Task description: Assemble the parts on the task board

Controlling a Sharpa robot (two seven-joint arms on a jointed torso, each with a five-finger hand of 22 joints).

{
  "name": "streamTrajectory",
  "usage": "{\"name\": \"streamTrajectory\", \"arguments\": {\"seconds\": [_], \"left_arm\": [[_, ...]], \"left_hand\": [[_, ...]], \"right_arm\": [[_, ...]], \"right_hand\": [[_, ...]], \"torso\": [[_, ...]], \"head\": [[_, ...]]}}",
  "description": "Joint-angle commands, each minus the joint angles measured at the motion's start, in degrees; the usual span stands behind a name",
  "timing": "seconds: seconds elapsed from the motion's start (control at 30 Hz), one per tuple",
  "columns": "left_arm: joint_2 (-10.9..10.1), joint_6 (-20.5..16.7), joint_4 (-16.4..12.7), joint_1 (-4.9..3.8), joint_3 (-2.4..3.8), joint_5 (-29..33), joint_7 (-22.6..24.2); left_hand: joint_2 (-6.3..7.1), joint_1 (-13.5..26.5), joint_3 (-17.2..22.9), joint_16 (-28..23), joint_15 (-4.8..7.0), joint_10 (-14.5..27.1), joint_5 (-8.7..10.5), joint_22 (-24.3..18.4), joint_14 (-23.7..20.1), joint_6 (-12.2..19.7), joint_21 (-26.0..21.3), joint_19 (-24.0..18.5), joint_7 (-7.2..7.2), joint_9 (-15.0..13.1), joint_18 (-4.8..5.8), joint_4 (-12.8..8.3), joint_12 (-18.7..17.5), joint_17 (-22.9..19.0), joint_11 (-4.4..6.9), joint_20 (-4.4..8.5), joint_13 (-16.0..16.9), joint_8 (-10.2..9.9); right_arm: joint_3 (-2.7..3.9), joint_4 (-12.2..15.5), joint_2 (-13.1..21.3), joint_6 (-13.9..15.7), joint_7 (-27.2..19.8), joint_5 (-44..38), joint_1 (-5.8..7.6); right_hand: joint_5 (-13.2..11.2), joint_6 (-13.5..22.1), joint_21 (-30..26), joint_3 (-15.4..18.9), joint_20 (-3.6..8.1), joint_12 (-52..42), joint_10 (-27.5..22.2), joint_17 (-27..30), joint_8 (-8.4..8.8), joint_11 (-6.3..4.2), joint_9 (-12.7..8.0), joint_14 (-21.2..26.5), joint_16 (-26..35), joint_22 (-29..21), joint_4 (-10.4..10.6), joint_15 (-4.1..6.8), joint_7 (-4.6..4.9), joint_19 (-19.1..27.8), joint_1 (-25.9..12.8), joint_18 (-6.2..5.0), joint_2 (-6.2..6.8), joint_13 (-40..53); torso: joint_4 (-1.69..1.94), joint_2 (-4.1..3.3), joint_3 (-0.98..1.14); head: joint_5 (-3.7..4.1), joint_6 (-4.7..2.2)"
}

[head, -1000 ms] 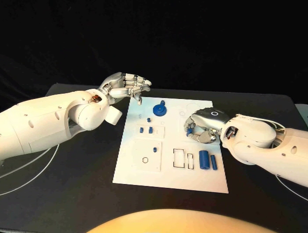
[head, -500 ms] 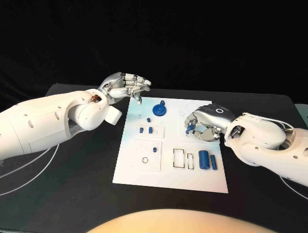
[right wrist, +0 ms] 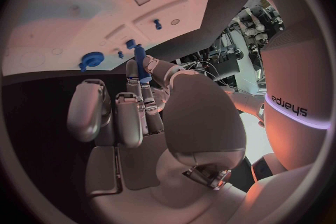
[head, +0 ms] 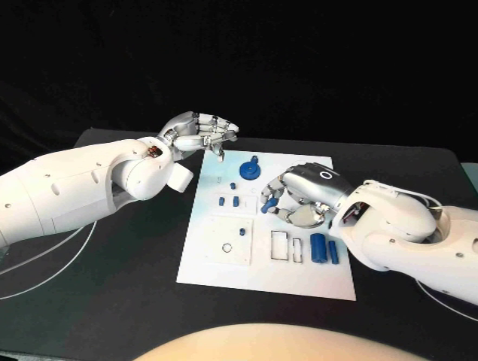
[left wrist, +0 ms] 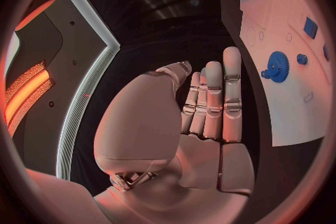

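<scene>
Here the right hand (head: 300, 197) hangs over the middle of the white board (head: 263, 278), pinching a small blue peg (head: 269, 205) between thumb and finger; the right wrist view shows the same peg (right wrist: 142, 64) at its fingertips. The left hand (head: 199, 134) hovers just off the board's far left corner, fingers curled in on nothing. A blue gear (head: 248, 169) and two blue cylinders (head: 324, 247) sit on the board.

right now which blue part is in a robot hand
The blue peg pinched by the right robot hand; the gear and other pieces sit untouched on the board.
</scene>
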State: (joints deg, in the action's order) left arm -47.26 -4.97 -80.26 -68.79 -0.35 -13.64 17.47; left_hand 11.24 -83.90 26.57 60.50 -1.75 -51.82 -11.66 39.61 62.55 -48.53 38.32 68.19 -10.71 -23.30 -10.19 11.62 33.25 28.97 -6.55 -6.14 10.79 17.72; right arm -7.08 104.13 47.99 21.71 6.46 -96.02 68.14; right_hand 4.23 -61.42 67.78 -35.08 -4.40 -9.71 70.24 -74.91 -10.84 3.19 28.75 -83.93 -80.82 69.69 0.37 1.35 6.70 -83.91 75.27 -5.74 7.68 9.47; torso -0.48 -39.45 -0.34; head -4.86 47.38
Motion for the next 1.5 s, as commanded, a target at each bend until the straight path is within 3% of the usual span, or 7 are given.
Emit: {"name": "streamTrajectory", "arguments": {"seconds": [0.03,0.23,0.4,0.7,1.03,1.5], "left_arm": [[0.3,1.0,0.0,0.01,0.03,0.5,0.3],[0.8,1.2,0.2,0.05,0.03,0.5,0.4],[1.1,1.3,0.2,0.06,0.03,0.5,0.4],[1.1,1.4,0.1,0.06,0.03,0.5,0.4],[1.1,1.4,0.0,0.06,0.03,0.5,0.3],[1.0,1.4,0.0,0.06,0.03,0.5,0.3]], "left_hand": [[0.02,0.6,0.5,0.0,-0.16,0.5,0.01,0.0,0.0,0.4,-0.3,0.1,0.15,-0.1,-0.33,0.0,0.4,0.1,0.02,-0.36,0.1,-0.1],[0.02,0.6,0.5,0.0,-0.16,0.5,0.01,0.0,0.0,0.4,-0.3,0.1,0.15,-0.1,-0.33,0.0,0.4,0.1,0.02,-0.37,0.1,-0.1],[0.02,0.6,0.5,0.0,-0.16,0.5,0.01,0.0,0.0,0.4,-0.3,0.1,0.15,-0.1,-0.33,0.0,0.4,0.1,0.02,-0.37,0.1,-0.1],[0.02,0.6,0.5,0.0,-0.16,0.5,0.01,0.0,0.0,0.4,-0.3,0.1,0.15,-0.1,-0.33,0.0,0.4,0.1,0.02,-0.37,0.1,-0.1],[0.02,0.6,0.5,0.0,-0.16,0.5,0.01,0.0,0.0,0.4,-0.3,0.1,0.15,-0.1,-0.33,0.0,0.4,0.1,0.02,-0.37,0.1,-0.1],[0.02,0.6,0.5,0.0,-0.16,0.5,0.01,0.0,0.0,0.4,-0.3,0.1,0.15,-0.1,-0.33,0.0,0.4,0.1,0.02,-0.37,0.1,-0.1]], "right_arm": [[-0.17,-0.1,-2.1,0.8,-1.6,0.7,-1.12],[-0.49,-1.4,-7.0,0.3,-2.4,-0.1,-3.67],[-0.65,-3.3,-9.8,-0.7,-2.7,-0.6,-5.49],[-1.07,-6.3,-12.3,-1.9,-2.5,-1.6,-7.42],[-1.25,-7.9,-13.4,-2.9,-1.3,-3.4,-8.21],[-1.27,-7.9,-13.1,-3.1,2.1,-7.0,-8.34]], "right_hand": [[0.3,0.0,0.0,0.1,0.50,-0.2,0.3,-1.9,-0.50,-0.24,0.7,-3.3,-0.1,-0.1,-0.3,0.35,0.20,0.0,0.1,0.65,-0.28,0.1],[0.5,0.1,-0.1,0.1,0.50,-0.2,0.3,-1.8,-0.50,-0.21,0.7,-3.3,-0.1,-0.2,-0.4,0.34,0.25,0.0,0.1,0.63,-0.28,0.1],[0.5,0.1,-0.2,0.0,0.51,-0.2,0.2,-1.7,-0.50,-0.20,0.8,-3.3,0.0,-0.3,-0.4,0.33,0.27,0.1,0.1,0.61,-0.28,0.1],[0.6,0.2,-0.1,0.0,0.51,-0.1,0.2,-1.8,-0.49,-0.17,0.8,-3.3,0.0,-0.2,-0.4,0.31,0.31,0.0,0.1,0.63,-0.28,0.1],[0.7,0.3,-0.1,0.0,0.50,0.0,0.1,-1.8,-0.48,-0.10,0.8,-3.3,0.0,-0.2,-0.4,0.27,0.38,0.0,0.0,0.64,-0.27,0.1],[0.7,0.4,-0.2,0.0,0.49,0.0,0.1,-1.7,-0.49,-0.07,0.8,-3.3,0.0,-0.2,-0.4,0.24,0.41,0.1,-0.1,0.63,-0.25,0.1]], "torso": [[0.06,-0.02,0.03],[0.28,-0.10,-0.01],[0.16,-0.09,-0.10],[0.14,-0.15,-0.05],[0.12,-0.10,-0.01],[0.19,-0.17,0.04]], "head": [[-0.30,0.08],[-0.56,-0.01],[-1.03,0.16],[-1.43,0.50],[-1.65,0.88],[-1.71,0.99]]}}
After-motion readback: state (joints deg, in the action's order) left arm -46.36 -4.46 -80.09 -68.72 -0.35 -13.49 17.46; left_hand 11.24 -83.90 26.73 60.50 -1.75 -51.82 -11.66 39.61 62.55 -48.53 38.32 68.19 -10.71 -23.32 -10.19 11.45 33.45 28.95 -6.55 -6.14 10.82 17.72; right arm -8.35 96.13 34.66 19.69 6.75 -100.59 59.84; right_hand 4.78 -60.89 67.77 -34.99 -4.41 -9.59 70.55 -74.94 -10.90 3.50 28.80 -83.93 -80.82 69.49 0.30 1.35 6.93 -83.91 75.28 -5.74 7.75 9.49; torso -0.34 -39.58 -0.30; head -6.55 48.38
